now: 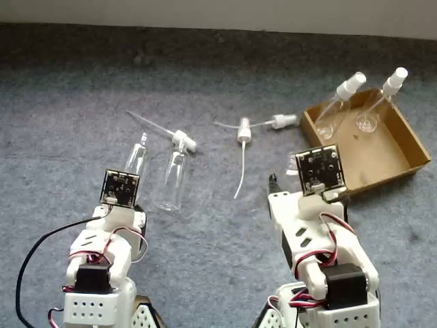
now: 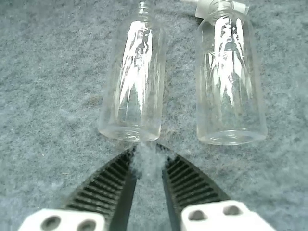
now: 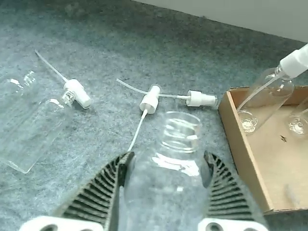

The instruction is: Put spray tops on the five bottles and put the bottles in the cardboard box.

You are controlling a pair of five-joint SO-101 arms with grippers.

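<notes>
The right gripper's (image 3: pixel 167 156) black ribbed jaws are clamped on either side of a clear plastic bottle (image 3: pixel 168 187) whose threaded neck is open and bare. The neck points away from that arm, towards the loose tops on the grey carpet (image 1: pixel 218 232). The nearest is a white spray top (image 1: pixel 244 130) just ahead of the neck, its thin dip tube trailing back towards the gripper. A second white spray top (image 1: pixel 283 121) lies beside it, nearer the shallow brown cardboard box (image 1: pixel 382 160).

The left gripper (image 2: pixel 147 151) holds nothing. Its jaws are parted a little, tips just short of the base of a clear uncapped bottle (image 2: pixel 132 82) lying on its side. A twin clear bottle (image 2: pixel 231 82) lies alongside it, apart from the jaws. Both have their long axes running straight away from the left arm, bases towards it and necks far. A third white spray top (image 1: pixel 184 140) rests loose by the twin's neck, its tube pointing away from the bottle, so it is not fitted.

Two capped clear bottles (image 1: pixel 338 102) and (image 1: pixel 379 102) lean against the box's far wall. By my count two of five are finished. The held bottle looks next, and the left arm is poorly placed for the tops ahead of it, since they lie nearer the right arm.
</notes>
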